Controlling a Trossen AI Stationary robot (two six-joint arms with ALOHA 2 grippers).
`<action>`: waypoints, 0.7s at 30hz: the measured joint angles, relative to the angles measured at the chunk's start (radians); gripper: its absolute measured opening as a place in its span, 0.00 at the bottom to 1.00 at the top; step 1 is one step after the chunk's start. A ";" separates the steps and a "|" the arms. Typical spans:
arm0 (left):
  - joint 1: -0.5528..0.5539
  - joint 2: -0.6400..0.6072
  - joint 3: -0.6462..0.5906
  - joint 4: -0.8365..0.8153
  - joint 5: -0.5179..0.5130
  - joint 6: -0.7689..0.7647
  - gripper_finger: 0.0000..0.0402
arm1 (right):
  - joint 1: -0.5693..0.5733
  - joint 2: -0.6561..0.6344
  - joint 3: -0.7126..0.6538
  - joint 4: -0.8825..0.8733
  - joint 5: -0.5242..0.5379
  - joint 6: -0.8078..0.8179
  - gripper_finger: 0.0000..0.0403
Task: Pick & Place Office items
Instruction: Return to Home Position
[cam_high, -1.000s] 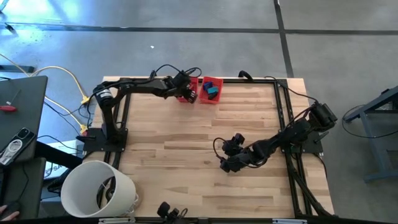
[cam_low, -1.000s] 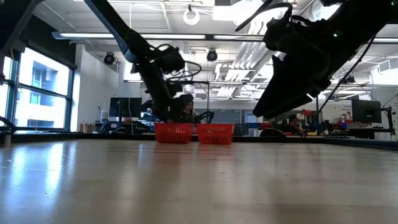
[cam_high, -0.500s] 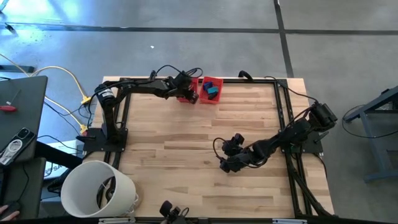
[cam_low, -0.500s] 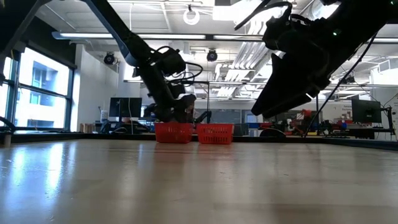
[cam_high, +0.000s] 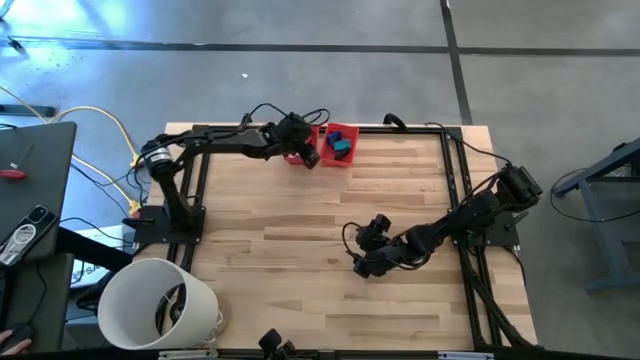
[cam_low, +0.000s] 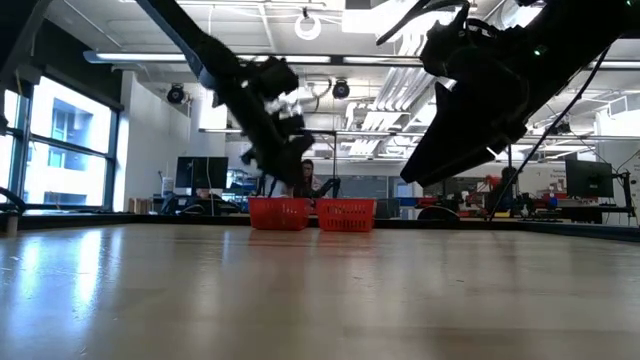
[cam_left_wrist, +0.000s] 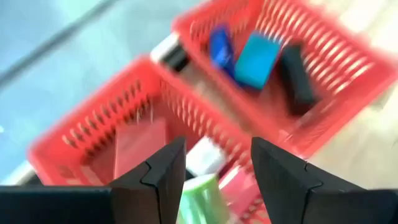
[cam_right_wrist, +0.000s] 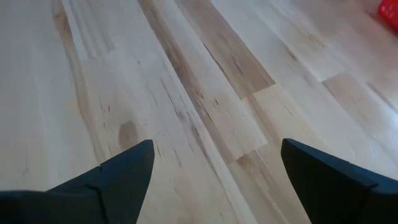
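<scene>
Finding the items (cam_left_wrist: 256, 59) all binned at the table's (cam_high: 300, 260) far edge: pink, green in the left basket (cam_left_wrist: 74, 134), blue, teal, black in the right basket (cam_left_wrist: 348, 68). Sorting apparently done, only homing left. Left gripper (cam_left_wrist: 217, 144) just above its basket, parted, empty; right gripper (cam_right_wrist: 216, 144) over mid-table, wide, empty.

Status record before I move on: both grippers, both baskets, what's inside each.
left gripper: open, empty, above left basket
right gripper: open, empty, over bare table
left basket holds: pink piece, green piece, white piece
right basket holds: dark blue piece, teal piece, black piece
</scene>
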 joint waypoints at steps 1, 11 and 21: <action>-0.014 -0.021 0.000 0.002 -0.021 0.009 0.43 | -0.001 0.000 0.000 0.005 0.000 -0.023 0.84; -0.173 -0.274 0.000 -0.155 -0.120 0.080 0.42 | -0.036 0.003 0.000 0.041 -0.003 -0.105 0.66; -0.334 -0.489 0.001 -0.520 -0.120 -0.034 0.15 | -0.053 -0.006 0.000 0.048 -0.029 -0.274 0.04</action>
